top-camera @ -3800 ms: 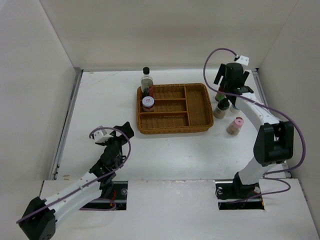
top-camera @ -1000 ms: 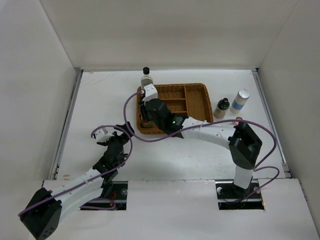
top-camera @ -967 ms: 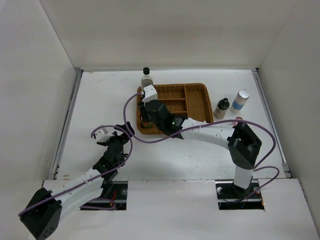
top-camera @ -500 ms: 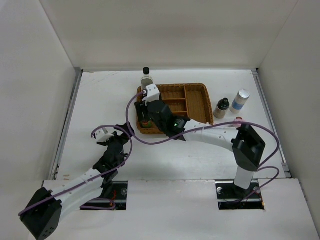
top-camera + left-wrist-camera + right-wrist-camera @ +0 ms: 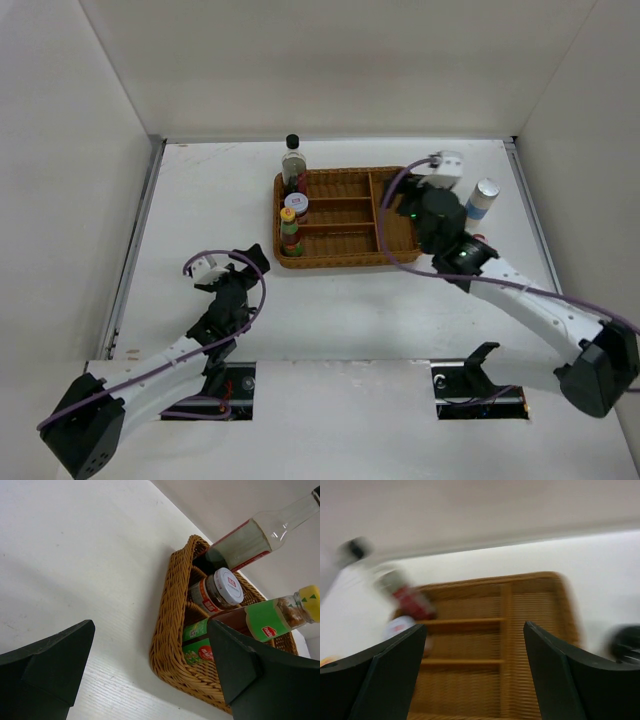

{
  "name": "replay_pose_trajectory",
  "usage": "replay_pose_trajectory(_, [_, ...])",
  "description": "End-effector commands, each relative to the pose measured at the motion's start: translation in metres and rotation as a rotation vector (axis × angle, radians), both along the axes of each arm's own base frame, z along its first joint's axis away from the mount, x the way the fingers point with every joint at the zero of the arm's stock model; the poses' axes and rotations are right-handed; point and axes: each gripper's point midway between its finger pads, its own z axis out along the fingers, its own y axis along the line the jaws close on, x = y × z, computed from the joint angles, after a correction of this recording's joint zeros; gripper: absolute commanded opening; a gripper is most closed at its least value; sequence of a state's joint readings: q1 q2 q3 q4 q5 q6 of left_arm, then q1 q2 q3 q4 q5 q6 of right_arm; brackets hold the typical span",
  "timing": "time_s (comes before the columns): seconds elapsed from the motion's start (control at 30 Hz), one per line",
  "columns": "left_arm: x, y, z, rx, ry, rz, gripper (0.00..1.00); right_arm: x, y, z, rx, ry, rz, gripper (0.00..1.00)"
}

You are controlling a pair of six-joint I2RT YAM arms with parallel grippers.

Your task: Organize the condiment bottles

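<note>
1. Three condiment bottles stand in the left compartments of the wicker tray (image 5: 340,262): the tall clear bottle (image 5: 293,160) at the back corner, the white-lidded jar (image 5: 296,205) in front of it, and the yellow-capped sauce (image 5: 289,230) nearest.
2. On the table (image 5: 200,200) just right of the tray stands the silver-capped bottle (image 5: 484,198). The pink-capped shaker (image 5: 477,239) peeks out beside the right arm. A dark blur at the wrist view's edge is probably the black-capped bottle (image 5: 626,640).
3. The right gripper (image 5: 474,626) hangs over the tray's right side, jaws spread, nothing between them. The likely next pick is one of the outside bottles: close around the body below the cap and keep it upright.
4. Those bottles stand close together, so a wide approach could topple a neighbour, and the tray's rim must be cleared.
5. The left gripper (image 5: 150,625) sits low near the tray's front left corner, spread and empty, out of the way.
</note>
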State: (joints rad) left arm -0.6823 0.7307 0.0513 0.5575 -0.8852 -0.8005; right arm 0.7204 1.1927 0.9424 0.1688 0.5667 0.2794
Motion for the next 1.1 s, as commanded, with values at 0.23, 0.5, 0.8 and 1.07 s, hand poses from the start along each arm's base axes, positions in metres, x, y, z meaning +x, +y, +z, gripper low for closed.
replay_pose_trajectory(0.23, [-0.002,-0.003,-0.012,0.001,0.017,-0.017,1.0,0.025,-0.181,-0.101,-0.093,0.306,-0.482,0.94])
replay_pose_trajectory(0.5, [-0.001,-0.003,-0.013,0.005,0.023,-0.015,1.0,0.054,-0.18,-0.135,-0.09,0.391,-0.445,0.98])
replay_pose_trajectory(0.8, [0.0,-0.006,-0.012,0.001,0.02,-0.026,1.0,0.081,-0.185,-0.152,-0.061,0.403,-0.439,0.94])
replay_pose_trajectory(1.07, [0.0,-0.006,-0.012,-0.001,0.018,-0.027,1.0,0.104,-0.186,-0.146,-0.047,0.345,-0.442,0.63])
